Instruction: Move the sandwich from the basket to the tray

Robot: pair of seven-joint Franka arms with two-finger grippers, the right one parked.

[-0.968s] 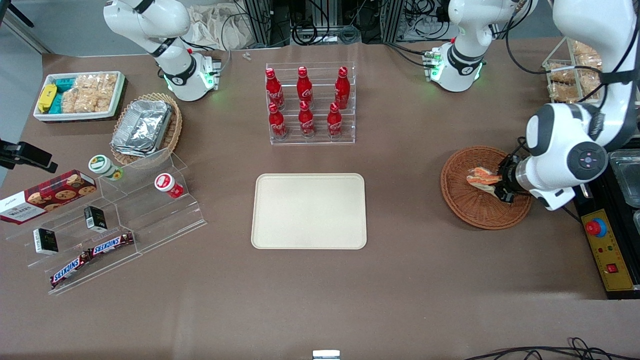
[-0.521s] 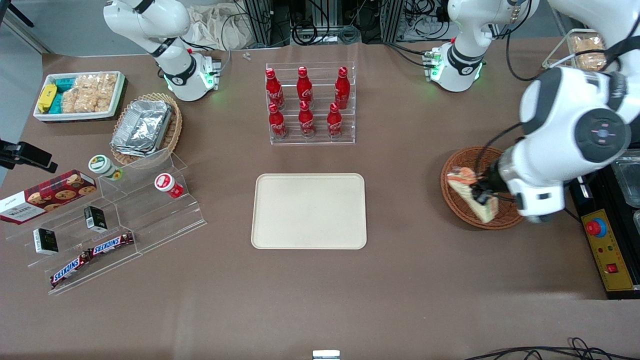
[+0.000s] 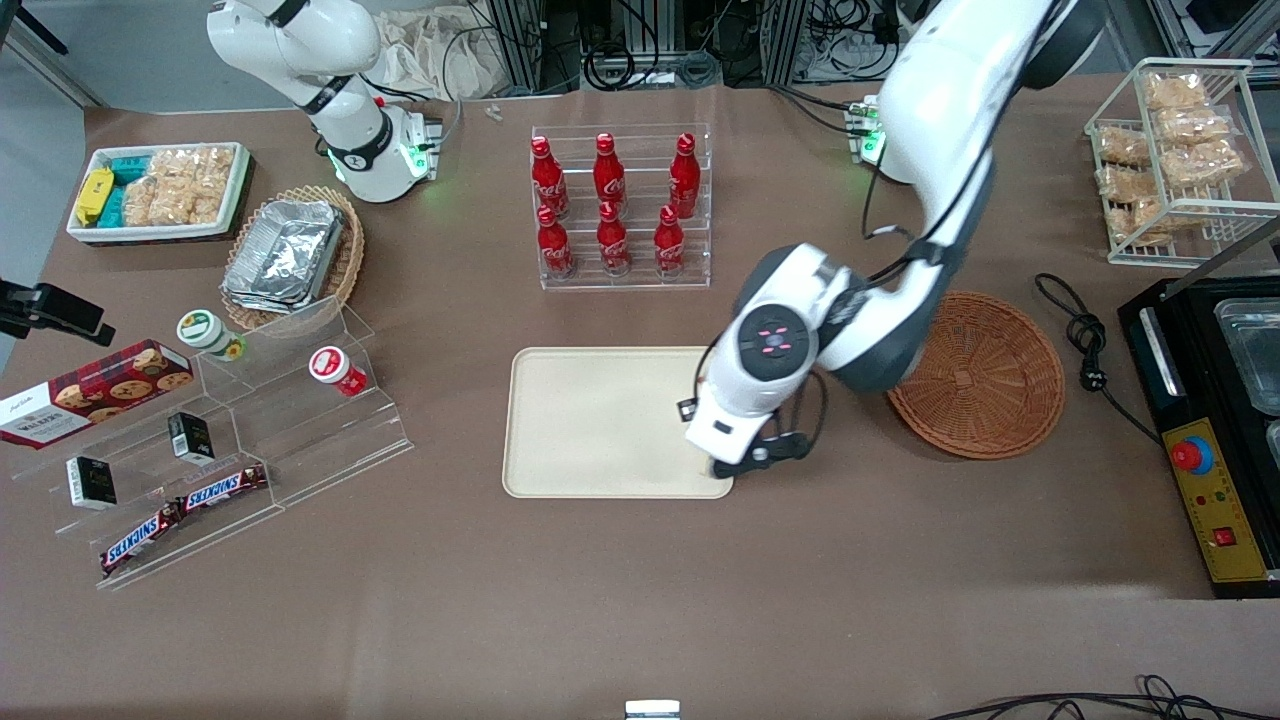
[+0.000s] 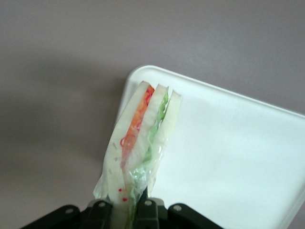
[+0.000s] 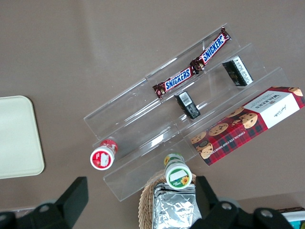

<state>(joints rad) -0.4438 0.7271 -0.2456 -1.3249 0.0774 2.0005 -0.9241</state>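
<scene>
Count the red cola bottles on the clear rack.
6: three on the upper step, three on the lower step. None appear hidden.

"SNICKERS" on two bars (image 5: pixel 190 71) in the acrylic stand; "WALKERS" on the tartan cookie box (image 5: pixel 248 125), at 11 o'clock of those bars; Coca-Cola script on red bottles (image 3: pixel 612 205)

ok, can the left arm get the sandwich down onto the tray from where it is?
Probably yes. The hand, shut on the sandwich, hangs over the tray corner nearest the basket; bare tray lies beneath.
</scene>
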